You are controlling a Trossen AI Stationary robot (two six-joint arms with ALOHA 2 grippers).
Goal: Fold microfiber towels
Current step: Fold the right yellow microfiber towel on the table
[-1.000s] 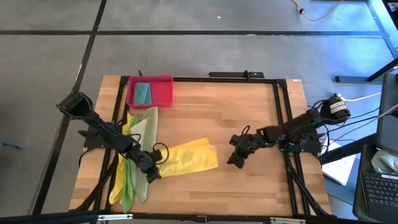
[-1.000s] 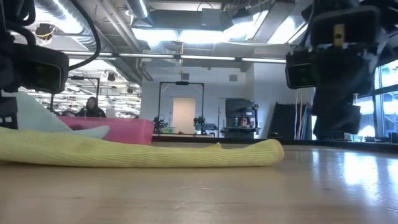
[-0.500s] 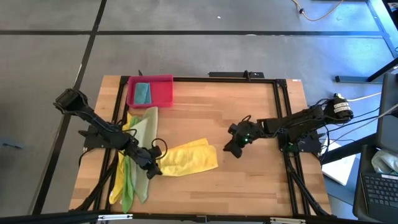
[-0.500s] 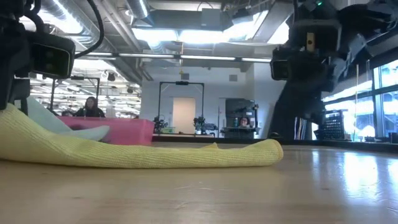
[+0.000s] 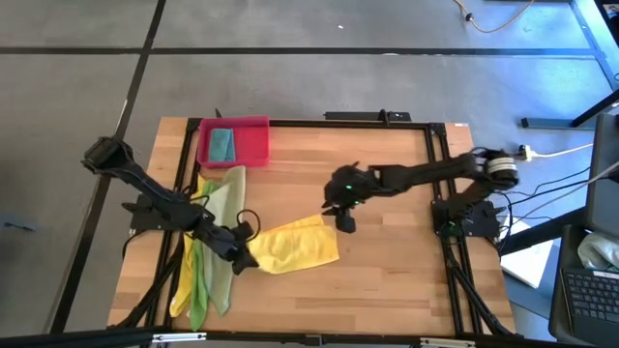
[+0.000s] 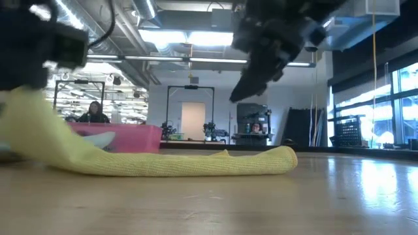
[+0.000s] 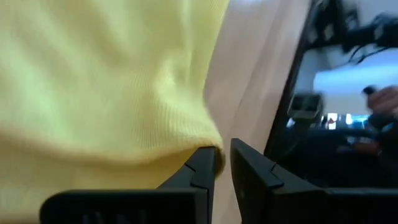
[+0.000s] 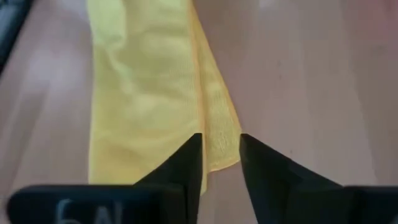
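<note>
Wooden table [image 5: 387, 280]: teal towel [image 5: 221, 144] in pink tray [image 5: 253, 145]; left jaws clamped on yellow towel [image 5: 290, 246], right apart.

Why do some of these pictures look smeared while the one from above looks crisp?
Low view: the right pincer is streaked with motion blur, and bright ceiling lights glare behind it. Left wrist view: the yellow towel sits so near the lens that it is soft. High view: evenly lit and sharp.
</note>
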